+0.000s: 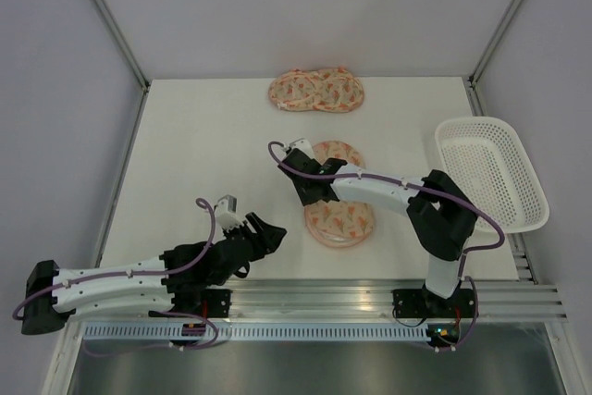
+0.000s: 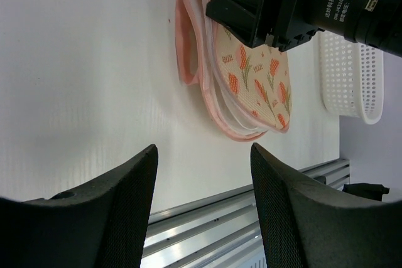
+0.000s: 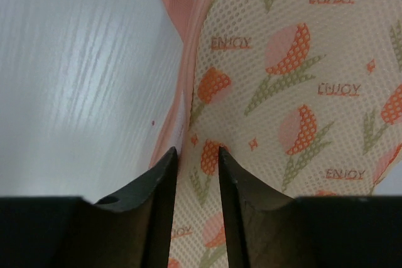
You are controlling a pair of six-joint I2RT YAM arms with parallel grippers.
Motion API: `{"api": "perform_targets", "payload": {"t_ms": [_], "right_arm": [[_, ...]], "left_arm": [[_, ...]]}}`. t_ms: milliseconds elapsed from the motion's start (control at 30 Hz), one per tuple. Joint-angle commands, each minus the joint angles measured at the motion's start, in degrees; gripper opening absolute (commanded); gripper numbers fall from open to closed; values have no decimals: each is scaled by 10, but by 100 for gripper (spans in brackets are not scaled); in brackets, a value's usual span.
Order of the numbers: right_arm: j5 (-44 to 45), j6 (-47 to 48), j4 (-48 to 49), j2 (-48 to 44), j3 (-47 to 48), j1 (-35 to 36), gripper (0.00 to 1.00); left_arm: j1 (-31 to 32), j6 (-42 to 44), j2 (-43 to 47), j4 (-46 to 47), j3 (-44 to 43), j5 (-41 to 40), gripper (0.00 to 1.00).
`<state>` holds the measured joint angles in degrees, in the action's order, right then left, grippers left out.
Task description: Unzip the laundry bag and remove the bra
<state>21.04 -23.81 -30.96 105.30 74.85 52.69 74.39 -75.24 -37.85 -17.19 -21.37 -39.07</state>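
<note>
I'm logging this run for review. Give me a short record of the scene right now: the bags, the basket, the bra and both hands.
laundry bag: flat on the table, near the middle, under the right arm
right hand: low at the bag's edge, fingers narrowly apart; grip unclear
left hand: open, holding nothing, above the table left of the bag
bra: not visible
second pouch: far side of the table
basket: right side

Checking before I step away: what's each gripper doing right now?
Left gripper: open, empty.
Right gripper: jaws nearly together at the rim of the pink-orange printed mesh laundry bag; grip cannot be told.
</note>
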Motion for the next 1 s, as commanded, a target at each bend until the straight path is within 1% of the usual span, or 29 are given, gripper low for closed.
{"api": "perform_targets", "payload": {"t_ms": [0,33,67,100,167,200,333,467,600,667,733,767,800,867,900,933,967], "right_arm": [[34,-4,-29,12,26,7,36],[34,-4,-29,11,26,8,33],[35,-3,-30,11,26,8,25],[35,-3,-30,7,25,8,21],[42,-4,-31,2,22,8,6],[44,-5,-30,-5,21,8,0],[59,-11,-33,-28,14,9,1],[117,-22,-50,-76,-1,7,0],[187,-42,-96,-147,-14,-6,1],[207,-57,-112,-172,-26,-14,0],[253,-73,-143,-202,-35,-28,0],[274,-98,-159,-209,-43,-36,0],[312,-110,-190,-219,-49,-58,0],[332,-137,-217,-225,-75,-87,0],[335,-155,-227,-236,-87,-124,0],[346,-165,-229,-243,-100,-140,0],[347,-171,-220,-259,-124,-157,8]], "left_arm": [[4,-28,11,-14,7,-24,66],[4,-30,13,-14,9,-24,66],[4,-31,14,-14,11,-24,66],[3,-32,14,-14,12,-24,66],[3,-34,13,-15,12,-24,66],[3,-34,14,-15,12,-23,66],[4,-35,12,-15,13,-23,66],[4,-34,14,-17,12,-22,65],[4,-25,8,-16,5,-26,65],[4,-18,-1,-15,-3,-29,65],[3,-11,-11,-15,-16,-32,65],[3,-8,-20,-14,-20,-34,66],[3,0,-28,-10,-24,-36,66],[4,8,-49,-1,-39,-38,67],[3,19,-57,5,-43,-38,67],[3,23,-64,11,-52,-38,68],[4,31,-80,15,-56,-39,68]]}}
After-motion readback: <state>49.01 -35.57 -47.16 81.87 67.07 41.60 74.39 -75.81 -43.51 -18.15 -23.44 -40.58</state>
